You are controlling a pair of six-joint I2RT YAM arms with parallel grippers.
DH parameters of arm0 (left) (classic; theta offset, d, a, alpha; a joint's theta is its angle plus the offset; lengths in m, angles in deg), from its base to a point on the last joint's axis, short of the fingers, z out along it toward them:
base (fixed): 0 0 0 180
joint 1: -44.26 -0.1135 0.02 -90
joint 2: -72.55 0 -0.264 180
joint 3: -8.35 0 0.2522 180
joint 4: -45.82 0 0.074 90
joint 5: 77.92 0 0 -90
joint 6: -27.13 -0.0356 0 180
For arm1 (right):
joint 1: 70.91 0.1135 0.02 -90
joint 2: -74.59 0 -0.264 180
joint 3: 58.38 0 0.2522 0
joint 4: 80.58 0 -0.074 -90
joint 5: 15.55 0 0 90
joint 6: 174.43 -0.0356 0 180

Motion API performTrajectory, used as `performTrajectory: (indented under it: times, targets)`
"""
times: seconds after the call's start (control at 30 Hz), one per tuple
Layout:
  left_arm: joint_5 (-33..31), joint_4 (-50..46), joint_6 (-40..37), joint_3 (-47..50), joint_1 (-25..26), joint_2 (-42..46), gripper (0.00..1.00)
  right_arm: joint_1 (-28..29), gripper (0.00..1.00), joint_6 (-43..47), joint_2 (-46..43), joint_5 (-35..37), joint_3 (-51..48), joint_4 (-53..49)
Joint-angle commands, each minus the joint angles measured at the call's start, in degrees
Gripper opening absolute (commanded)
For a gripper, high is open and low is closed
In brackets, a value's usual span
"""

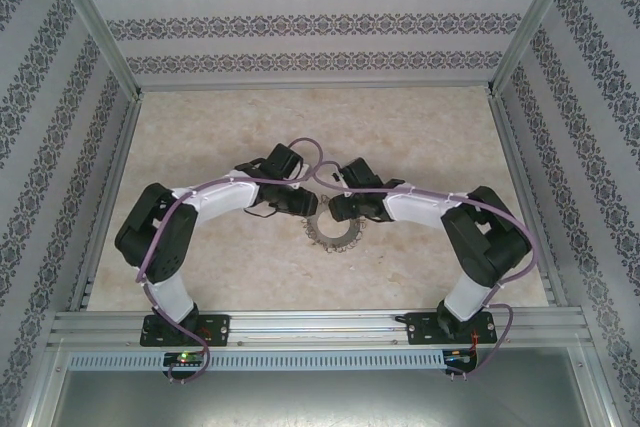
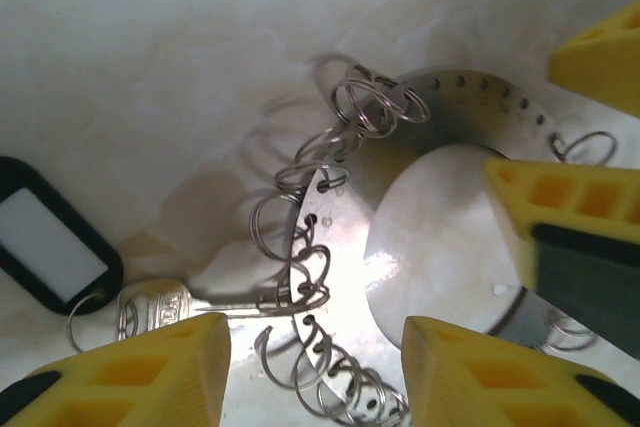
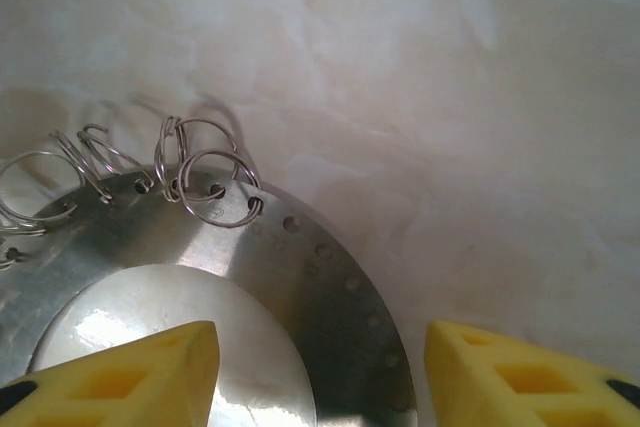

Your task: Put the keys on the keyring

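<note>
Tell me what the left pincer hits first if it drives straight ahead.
Probably the keyring: its looped rim lies straight ahead between the left pincer's fingertips, the key just beside. Depth is unclear.

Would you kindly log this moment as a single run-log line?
left gripper: open, straddling keyring rim | right gripper: open over rim | key: on table, tip at loops, unheld

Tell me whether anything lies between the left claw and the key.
Nothing visible does. The key lies just beyond the left claw, beside one of its fingers, with its blade tip reaching the keyring's looped edge.
</note>
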Motion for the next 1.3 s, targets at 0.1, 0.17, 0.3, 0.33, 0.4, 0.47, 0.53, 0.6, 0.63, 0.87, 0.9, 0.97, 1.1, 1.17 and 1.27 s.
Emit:
performTrajectory:
  times: [0.1, 0.17, 0.3, 0.33, 0.4, 0.47, 0.53, 0.6, 0.63, 0.87, 0.9, 0.97, 1.1, 1.17, 1.27]
  targets:
    - [-8.27, -4.79, -2.49, -5.49, 2.75, -5.24, 0.45, -4.28, 0.59, -4.33, -6.22, -3.09, -5.85, 6.19]
    - [-9.86, -5.62, -3.17, -6.9, 3.75, -7.0, 0.44, -4.79, 0.59, -4.46, -7.6, -3.04, -6.55, 6.16]
    - [-11.46, -7.11, -4.16, -8.26, 5.27, -9.7, 0.41, -5.43, 0.6, -4.32, -10.41, -2.44, -7.38, 5.38]
    - [-11.93, -7.36, -4.53, -8.28, 5.68, -9.97, 0.41, -5.53, 0.6, -4.37, -11.27, -2.2, -7.7, 5.28]
    - [-13.48, -8.37, -5.25, -8.26, 6.65, -10.44, 0.4, -5.88, 0.6, -4.5, -12.74, -1.79, -8.36, 4.88]
    - [-14.54, -9.11, -5.78, -8.09, 7.64, -10.48, 0.39, -6.28, 0.6, -4.63, -14.58, -1.47, -9.0, 4.45]
    - [-15.71, -10.11, -6.15, -7.81, 8.53, -10.74, 0.37, -6.75, 0.61, -4.64, -16.45, -0.99, -9.52, 3.8]
    - [-17.5, -11.24, -6.47, -7.2, 9.42, -10.6, 0.34, -7.32, 0.61, -4.59, -18.64, -0.45, -9.96, 3.13]
    - [-17.94, -11.43, -6.58, -6.72, 9.69, -10.33, 0.33, -7.54, 0.61, -4.41, -19.63, -0.18, -10.01, 2.64]
    - [-18.04, -12.19, -7.09, -1.59, 10.82, -6.51, 0.33, -8.52, 0.62, -3.59, -23.58, -0.16, -9.84, 0.21]
    - [-18.16, -12.42, -7.33, -1.04, 10.87, -5.77, 0.33, -8.37, 0.62, -3.62, -23.52, -0.62, -9.83, 0.08]
    - [-18.55, -12.93, -7.86, -0.11, 10.78, -4.51, 0.32, -7.73, 0.62, -3.31, -23.14, -1.77, -10.09, 0.8]
    - [-16.49, -12.45, -8.54, 0.49, 10.53, -2.84, 0.32, -4.38, 0.61, -3.05, -20.44, -2.56, -9.59, 1.8]
    - [-14.14, -11.63, -7.85, 0.46, 10.21, -2.44, 0.32, -2.32, 0.6, -3.5, -18.71, -2.35, -9.39, 2.87]
    - [-10.98, -10.0, -6.15, 1.27, 9.56, -1.09, 0.32, 0.02, 0.58, -5.58, -16.49, -1.48, -9.55, 5.25]
